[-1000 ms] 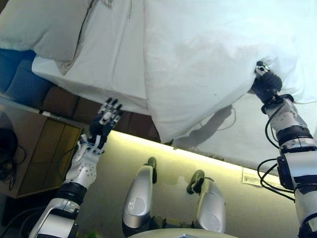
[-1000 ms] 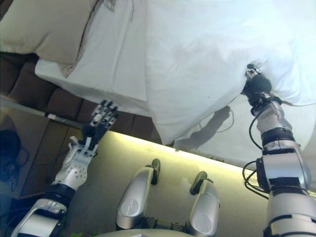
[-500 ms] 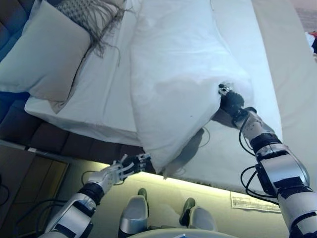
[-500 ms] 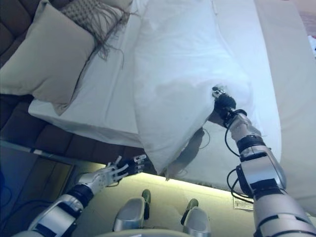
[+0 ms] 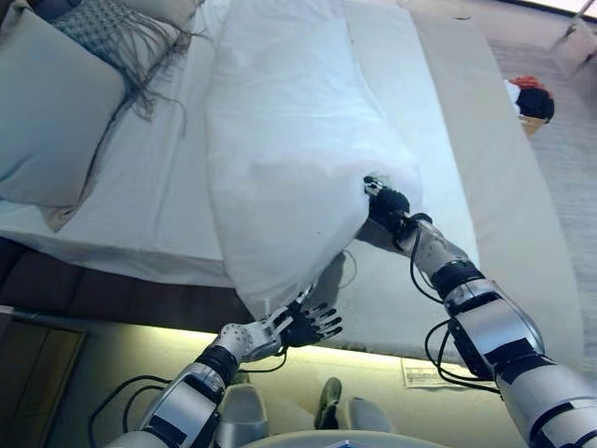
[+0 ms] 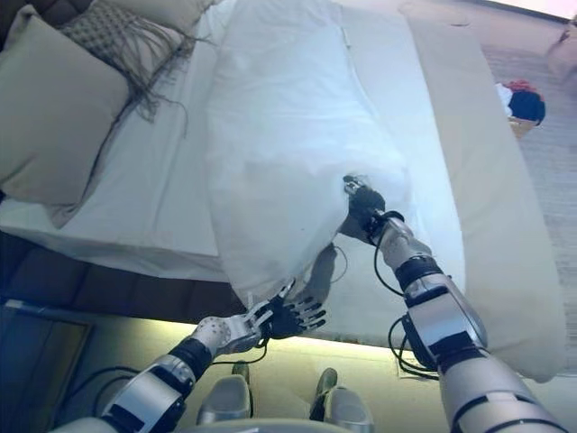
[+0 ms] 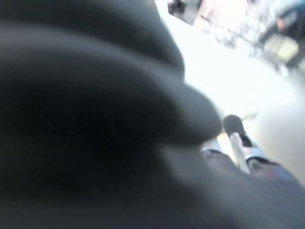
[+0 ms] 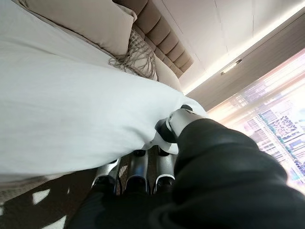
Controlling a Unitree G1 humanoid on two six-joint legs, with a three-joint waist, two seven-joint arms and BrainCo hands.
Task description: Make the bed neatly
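A large white duvet (image 5: 289,159) lies bunched lengthwise along the bed's white sheet (image 5: 159,196). Its lower corner hangs over the near edge. My right hand (image 5: 387,203) is shut on the duvet's right edge. In the right wrist view the curled fingers (image 8: 138,171) and thumb pinch the white cloth (image 8: 62,109). My left hand (image 5: 300,324) is open with fingers spread, just below the duvet's hanging corner by the bed's side. It touches or nearly touches the cloth. The left wrist view shows mostly its dark cover.
A beige pillow (image 5: 47,103) and a grey fringed cushion (image 5: 117,33) lie at the head, to the left. A beige cover (image 5: 499,187) runs along the bed's right side. A red and dark object (image 5: 532,98) sits on the floor beyond. The dark bed base (image 5: 103,299) is below.
The camera has swung, so more of the bed shows. My left hand has moved right to the duvet's hanging corner. My right hand keeps its hold on the duvet's edge.
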